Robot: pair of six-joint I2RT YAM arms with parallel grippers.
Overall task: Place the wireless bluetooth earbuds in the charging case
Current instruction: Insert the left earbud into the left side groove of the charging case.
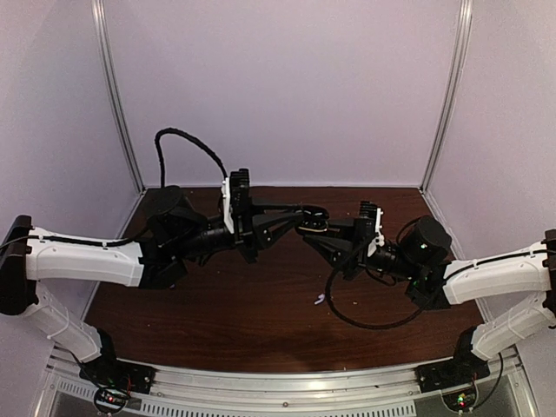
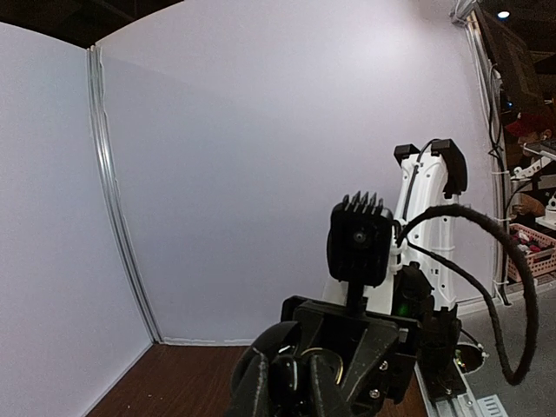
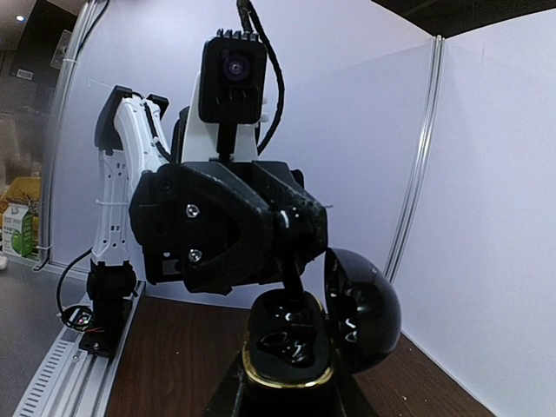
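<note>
Charging case (image 3: 287,351), lid open, in right claw (image 3: 287,400)

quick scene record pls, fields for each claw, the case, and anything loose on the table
right claw: grips the case, held above the table
case: dark, glossy, gold rim
lid: open, tipped back
left claw: tips reach down into the open case; nearly shut
earbuds: none clearly seen
loose: small pale bit on the table by the right arm, too small to identify
</note>
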